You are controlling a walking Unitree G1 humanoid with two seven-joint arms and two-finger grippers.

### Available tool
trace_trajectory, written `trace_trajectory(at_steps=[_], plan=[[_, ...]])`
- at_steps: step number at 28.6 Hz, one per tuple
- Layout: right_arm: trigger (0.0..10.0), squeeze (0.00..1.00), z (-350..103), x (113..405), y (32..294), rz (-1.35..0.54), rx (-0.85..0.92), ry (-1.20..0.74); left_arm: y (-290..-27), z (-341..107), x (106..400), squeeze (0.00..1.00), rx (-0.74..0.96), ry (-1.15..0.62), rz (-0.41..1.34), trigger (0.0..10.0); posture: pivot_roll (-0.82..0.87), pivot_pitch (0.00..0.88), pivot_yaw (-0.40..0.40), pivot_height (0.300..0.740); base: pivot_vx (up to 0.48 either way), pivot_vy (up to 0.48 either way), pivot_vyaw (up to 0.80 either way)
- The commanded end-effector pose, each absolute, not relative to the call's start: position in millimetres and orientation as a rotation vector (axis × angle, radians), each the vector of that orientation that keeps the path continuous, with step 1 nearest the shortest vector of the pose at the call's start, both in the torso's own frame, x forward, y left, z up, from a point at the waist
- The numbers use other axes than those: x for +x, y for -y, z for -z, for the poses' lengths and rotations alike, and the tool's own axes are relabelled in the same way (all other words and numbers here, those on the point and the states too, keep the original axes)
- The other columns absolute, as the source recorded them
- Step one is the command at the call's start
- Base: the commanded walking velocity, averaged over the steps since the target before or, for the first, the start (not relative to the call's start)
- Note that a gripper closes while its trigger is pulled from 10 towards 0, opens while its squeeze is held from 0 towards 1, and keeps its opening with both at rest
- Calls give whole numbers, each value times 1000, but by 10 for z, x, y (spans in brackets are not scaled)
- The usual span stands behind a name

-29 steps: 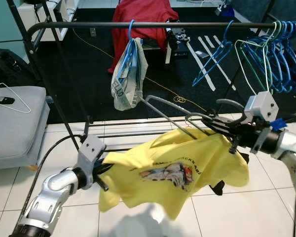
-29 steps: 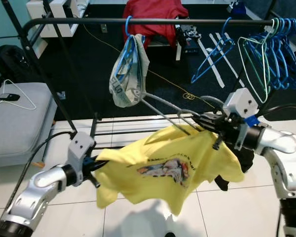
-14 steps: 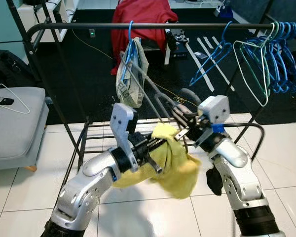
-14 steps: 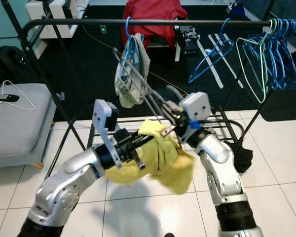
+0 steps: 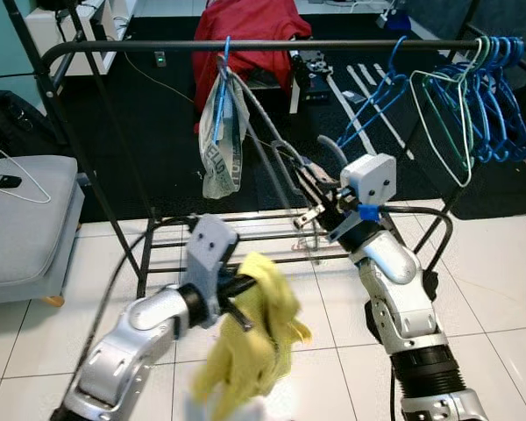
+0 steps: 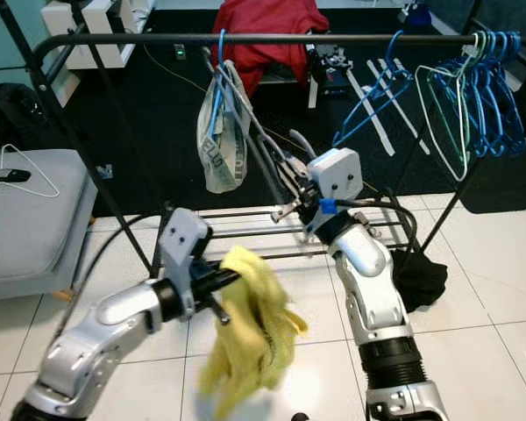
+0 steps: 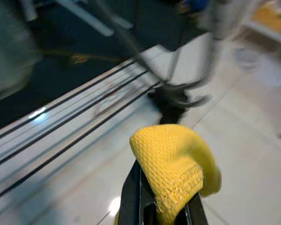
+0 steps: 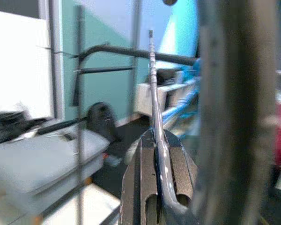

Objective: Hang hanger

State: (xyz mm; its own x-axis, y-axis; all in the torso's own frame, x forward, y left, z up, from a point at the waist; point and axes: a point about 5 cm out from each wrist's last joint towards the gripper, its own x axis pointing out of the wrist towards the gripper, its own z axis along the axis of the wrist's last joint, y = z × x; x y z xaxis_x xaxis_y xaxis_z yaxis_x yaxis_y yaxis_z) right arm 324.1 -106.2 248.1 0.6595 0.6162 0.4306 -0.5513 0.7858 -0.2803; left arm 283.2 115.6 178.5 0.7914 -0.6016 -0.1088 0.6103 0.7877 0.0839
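Right gripper (image 5: pixel 309 213) clamps the grey hanger (image 5: pixel 261 123) near the rail (image 5: pixel 272 43), left gripper (image 5: pixel 242 303) clutches the yellow shirt (image 5: pixel 250 351); next, hook it on.

A black clothes rail (image 5: pixel 272 43) carries a bunch of blue and pale hangers (image 5: pixel 473 96) at its right end and a blue hanger holding a pale printed garment (image 5: pixel 217 132) near its left. Below, a white tiled floor (image 5: pixel 491 289) meets a dark carpet (image 5: pixel 167 132); a black cloth (image 6: pixel 421 279) lies on the tiles.
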Motion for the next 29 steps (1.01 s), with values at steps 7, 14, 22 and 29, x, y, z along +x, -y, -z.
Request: trace_trajectory(at_steps=[7,14,22,29], plan=[[10000,0,-1767,3072,1141,-731,-82,62,-1750,-1498,2915,0,46,-129,198,6745,-64,237,-22,740,0,0,0],[10000,0,-1432,3091,1405,-422,-6,-210,-1964,-1340,2894,0,-100,-205,-22,10000,-76,235,-25,740,0,0,0],[10000,0,-1515,3266,1571,-213,-491,-208,-1800,-1435,2934,0,-203,-188,57,10000,-81,224,-29,740,0,0,0],[10000,0,-1694,3288,1440,-280,-291,-107,-1681,-1512,2982,0,-141,-132,113,10000,-79,221,-43,740,0,0,0]])
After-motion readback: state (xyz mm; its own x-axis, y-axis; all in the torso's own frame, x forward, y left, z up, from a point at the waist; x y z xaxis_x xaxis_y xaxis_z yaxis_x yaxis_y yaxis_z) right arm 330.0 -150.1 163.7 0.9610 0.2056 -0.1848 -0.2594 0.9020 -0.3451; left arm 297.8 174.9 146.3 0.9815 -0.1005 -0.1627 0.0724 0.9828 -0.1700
